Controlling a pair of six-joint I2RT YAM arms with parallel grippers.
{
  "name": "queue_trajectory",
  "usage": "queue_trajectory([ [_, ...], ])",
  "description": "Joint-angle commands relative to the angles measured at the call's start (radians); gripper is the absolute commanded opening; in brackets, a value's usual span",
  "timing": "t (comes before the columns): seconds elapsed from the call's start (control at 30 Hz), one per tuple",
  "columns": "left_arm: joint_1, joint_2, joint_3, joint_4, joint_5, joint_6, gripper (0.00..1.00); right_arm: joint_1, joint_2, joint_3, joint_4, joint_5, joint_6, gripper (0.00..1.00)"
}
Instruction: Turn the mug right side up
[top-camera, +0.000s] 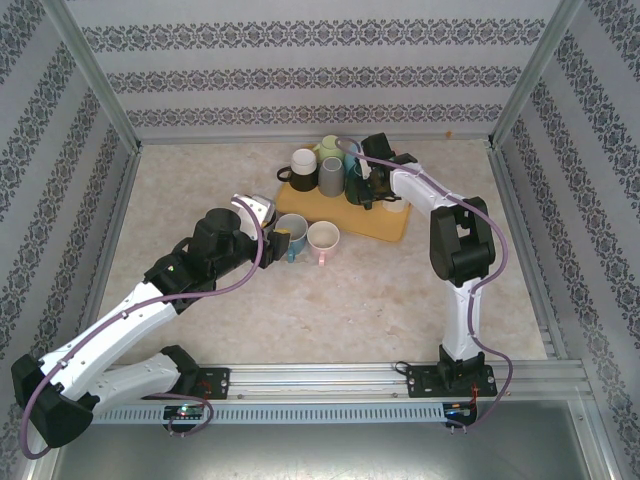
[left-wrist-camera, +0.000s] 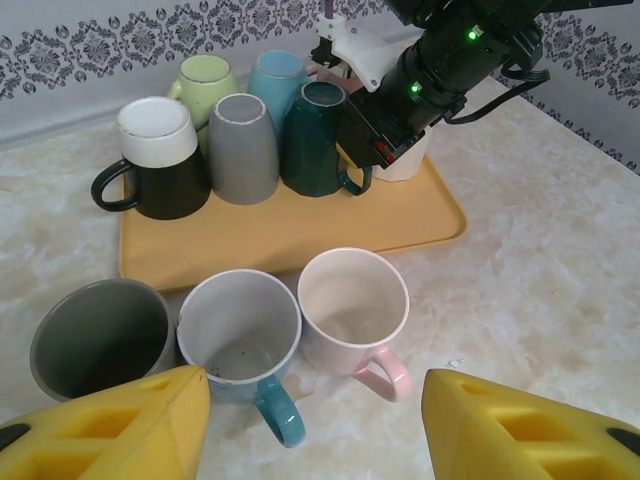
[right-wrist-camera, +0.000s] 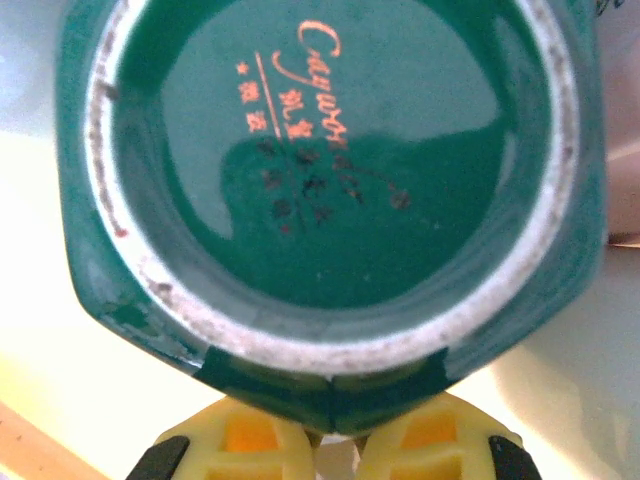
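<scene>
1. The underside of the dark green mug (right-wrist-camera: 330, 230), seen close up from the right wrist, carries a printed maker's mark (right-wrist-camera: 315, 120) in orange-gold.
2. Its top line is a slanted script word (right-wrist-camera: 325, 65) beginning with a capital "C"; the other letters are too blurred to read.
3. Beneath it sit a small star (right-wrist-camera: 240, 68) and rows of tiny characters (right-wrist-camera: 300, 170), unreadable.

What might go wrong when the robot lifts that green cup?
1. The right hand is shut on just a narrow bit at the side of the dark green upside-down ceramic mug, so the mug might swing or slip when lifted.
2. The grey upside-down mug and the light blue upside-down mug stand right beside it on the yellow tray, so turning it may knock them.
</scene>
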Motion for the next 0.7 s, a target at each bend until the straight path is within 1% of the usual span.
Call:
queue_trajectory([
  [0.0,0.005,-0.023,-0.009,0.045,-0.026,0.025,0.59,0.001,-0.078,-0.041,0.052,0.008,0.023,0.00],
  [0.3,0.005,-0.036,-0.010,0.041,-0.029,0.029,0.59,-0.001,-0.250,-0.175,0.141,-0.035,0.088,0.00],
  [0.5,0.006,-0.048,-0.009,0.030,-0.028,0.042,0.59,-0.002,-0.383,-0.253,0.199,-0.104,0.141,0.00],
  [0.6,0.006,-0.047,-0.004,0.025,-0.018,0.041,0.60,-0.002,-0.486,-0.299,0.247,-0.147,0.190,0.00],
  [0.67,0.005,-0.038,0.010,0.010,-0.002,0.043,0.64,-0.002,-0.572,-0.356,0.329,-0.213,0.244,0.00],
])
